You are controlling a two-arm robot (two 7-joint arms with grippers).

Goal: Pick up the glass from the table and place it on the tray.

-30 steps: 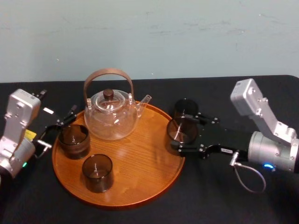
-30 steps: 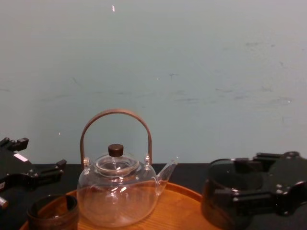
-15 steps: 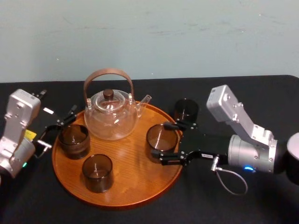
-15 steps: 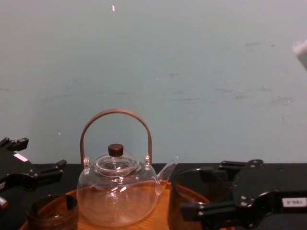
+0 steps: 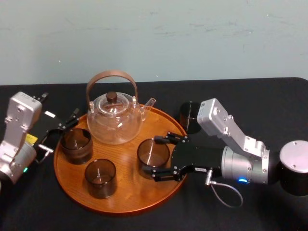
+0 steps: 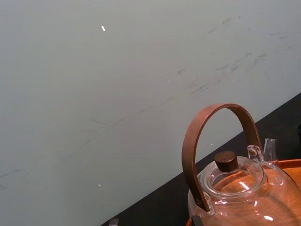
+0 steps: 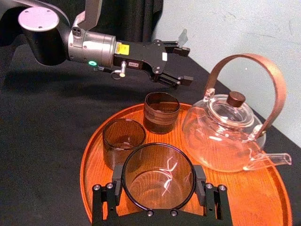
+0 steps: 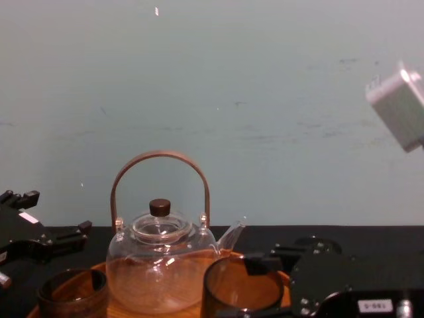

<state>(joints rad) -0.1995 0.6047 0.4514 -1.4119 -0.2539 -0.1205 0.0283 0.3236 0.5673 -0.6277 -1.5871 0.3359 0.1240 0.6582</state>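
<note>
My right gripper [image 5: 155,157] is shut on a smoky glass [image 5: 153,153], one finger on each side, as the right wrist view shows around the glass [image 7: 158,175]. The glass is over the middle right of the round wooden tray [image 5: 126,195]. Whether its base touches the wood I cannot tell. The chest view has the glass [image 8: 240,290] low down, in front of the teapot's spout. My left gripper [image 5: 58,131] is parked at the tray's left rim, open and holding nothing, also visible as the left gripper [image 7: 180,63] in the right wrist view.
A glass teapot [image 5: 114,119] with a brown hoop handle stands at the tray's back. Two smoky glasses [image 5: 76,144] [image 5: 100,178] sit on the tray's left side. Another dark glass [image 5: 189,115] stands on the black table [image 5: 250,98] behind the tray's right rim.
My right gripper has carried the glass left, from the tray's right rim in over the tray's middle. The left arm, the teapot and the other glasses have not moved.
</note>
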